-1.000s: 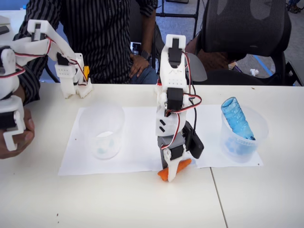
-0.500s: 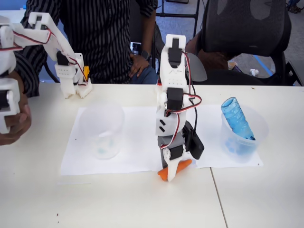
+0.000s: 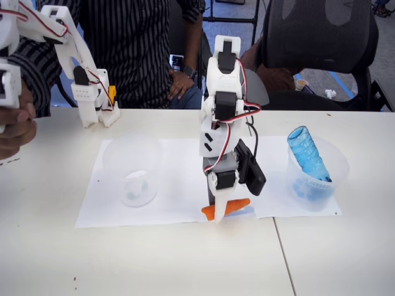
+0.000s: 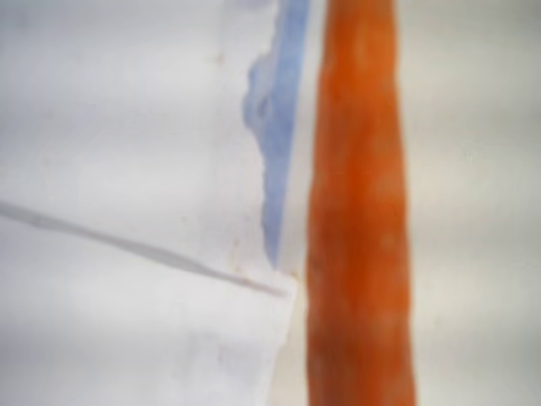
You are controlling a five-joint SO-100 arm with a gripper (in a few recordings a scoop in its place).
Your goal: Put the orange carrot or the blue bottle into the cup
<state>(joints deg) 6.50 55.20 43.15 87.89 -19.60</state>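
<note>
counter point(image 3: 154, 259) holds all | cup point(image 3: 132, 171) at left on the paper, nothing in it yet | bottle point(image 3: 307, 154) leans in the other cup at right | my claw point(image 3: 221, 208) pinches the carrot point(image 3: 226, 208) low by the paper's front edge | left: carry, drop

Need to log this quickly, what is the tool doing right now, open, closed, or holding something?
Tool: closed on the orange carrot, at the front edge of the white paper sheet.
</note>
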